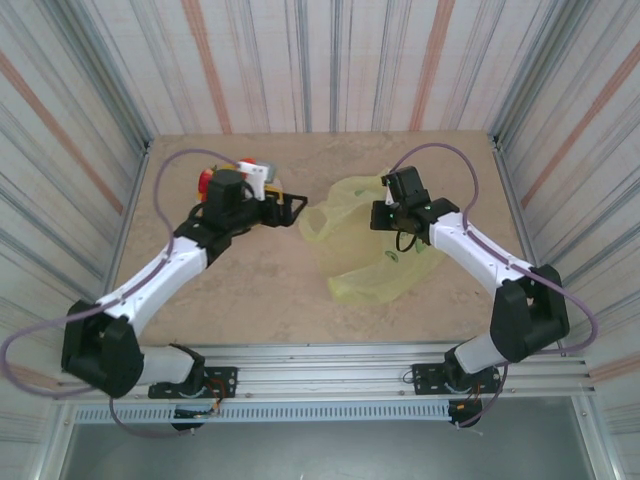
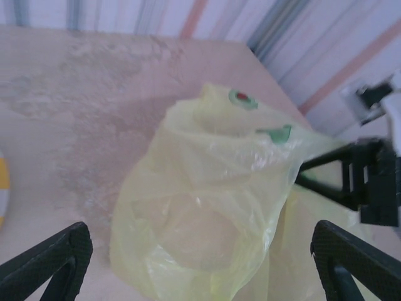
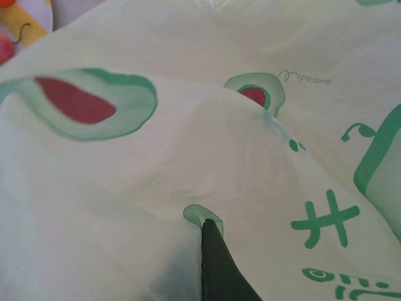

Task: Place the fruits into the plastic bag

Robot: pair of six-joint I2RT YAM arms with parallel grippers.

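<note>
The plastic bag (image 1: 368, 252) is yellow-green and crinkly, and it lies in the middle of the table with its mouth facing left. In the left wrist view the bag's mouth (image 2: 200, 213) gapes wide, and I cannot make out any fruit inside. My left gripper (image 1: 293, 205) is open just left of the mouth, with its fingers (image 2: 59, 257) on either side of it and nothing between them. My right gripper (image 1: 383, 205) is shut on the bag's upper rim; one black finger (image 3: 216, 266) shows against the printed film (image 3: 188, 157). Fruits (image 1: 207, 180), red and orange, sit behind my left wrist.
A yellow-and-white striped plate (image 3: 25, 19) with a red fruit (image 3: 5, 45) lies beyond the bag. Its edge (image 2: 2, 188) also shows at the left. Striped walls (image 1: 320, 60) enclose the table on three sides. My right gripper's black frame (image 2: 369, 182) holds the bag's far side.
</note>
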